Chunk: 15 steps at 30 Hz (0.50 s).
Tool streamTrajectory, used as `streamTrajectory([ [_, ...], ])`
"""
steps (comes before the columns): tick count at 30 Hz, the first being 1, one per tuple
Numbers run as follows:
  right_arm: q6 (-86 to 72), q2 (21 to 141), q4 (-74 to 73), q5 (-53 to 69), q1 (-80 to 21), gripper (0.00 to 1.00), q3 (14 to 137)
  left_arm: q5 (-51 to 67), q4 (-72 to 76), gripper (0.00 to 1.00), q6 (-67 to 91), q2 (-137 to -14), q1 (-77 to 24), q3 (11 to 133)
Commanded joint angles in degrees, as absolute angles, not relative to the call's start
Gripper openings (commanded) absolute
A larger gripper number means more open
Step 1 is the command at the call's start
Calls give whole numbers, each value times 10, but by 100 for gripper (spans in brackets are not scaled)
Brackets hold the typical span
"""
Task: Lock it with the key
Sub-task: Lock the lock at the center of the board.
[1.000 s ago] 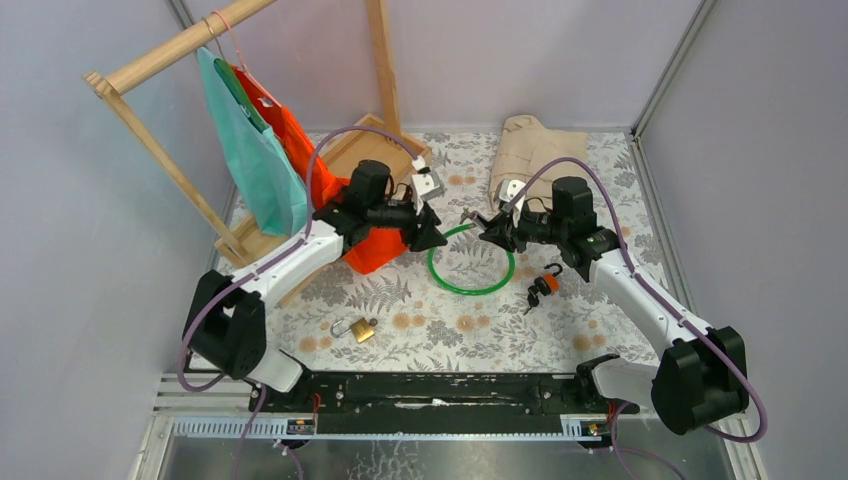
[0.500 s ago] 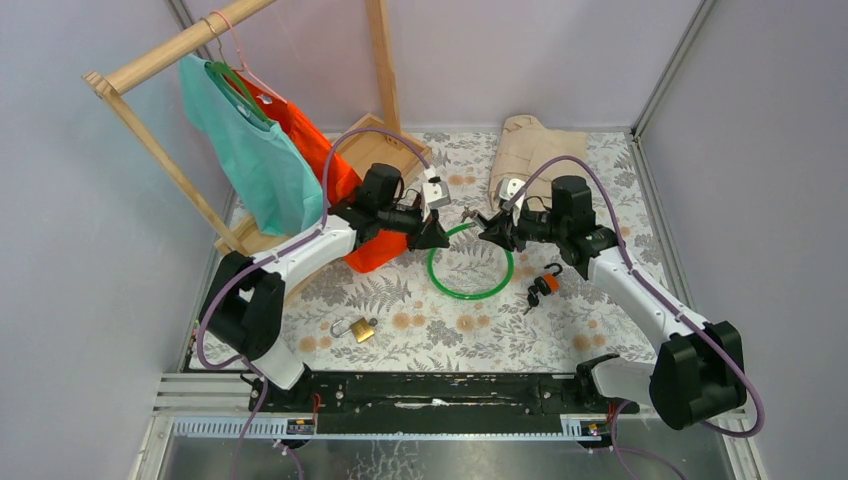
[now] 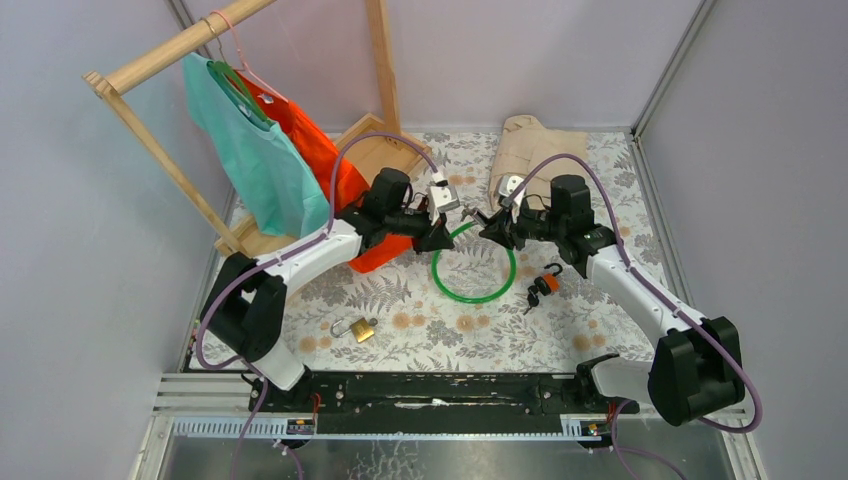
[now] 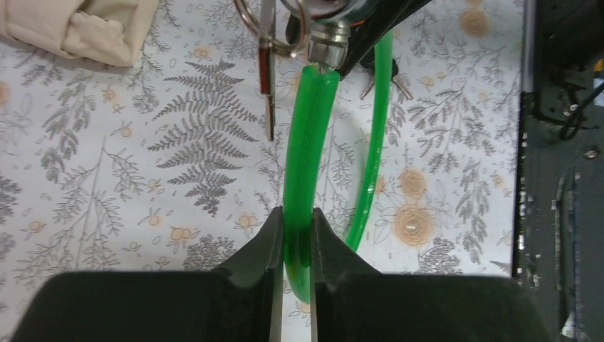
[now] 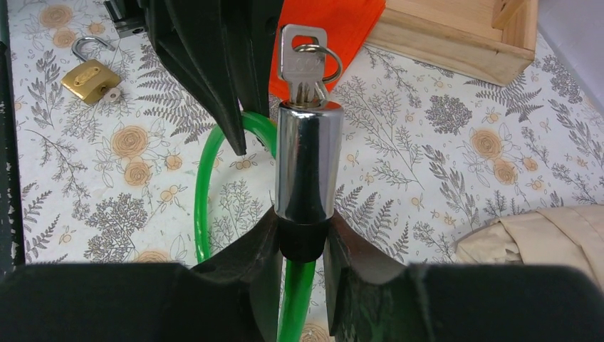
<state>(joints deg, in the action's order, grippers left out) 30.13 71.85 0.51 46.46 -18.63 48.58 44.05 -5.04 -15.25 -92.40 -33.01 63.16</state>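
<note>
Fern-printed cloth covers the counter [image 3: 430, 335], with plain grey panels on three sides. Nearest the arm bases, left of centre, a brass padlock [image 3: 358, 328] lies with its shackle swung open. Further in on the right, a small orange-and-black padlock [image 3: 544, 285] lies just outside the loop of the green cable lock [image 3: 473, 294].

Both arms meet over the far side of that loop. My left pincer [image 4: 295, 214] is pressed onto the green cable, pinching it a little way back from its metal tip [image 4: 326, 44]. That tip sits right up against the right arm's fingers, and I cannot tell whether it is seated in the lock.

My right pincer [image 5: 303, 217] is clamped on the black collar at the base of the chrome lock barrel [image 5: 308, 157], which stands upright in its own view. The key [image 5: 302, 57] is pushed into the barrel's far end, and a split ring hangs from its head.

Beyond the pincers, a beige garment [image 3: 535, 150] lies bunched at the back of the counter. At far left a wooden rack [image 3: 150, 60] carries a teal garment [image 3: 255, 160] and an orange garment [image 3: 330, 165] on hangers.
</note>
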Motion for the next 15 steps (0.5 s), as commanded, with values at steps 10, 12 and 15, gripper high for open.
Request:
streamTrajectory([
  [10,441,737,-63,494,-212,0,576,385,-19,0,-309,-861,-358,629],
  [12,438,729,-67,506,-212,0,570,387,-20,1,-313,-855,-361,619],
  [15,429,719,-61,526,-214,0,540,395,-20,3,-321,-846,-364,603],
])
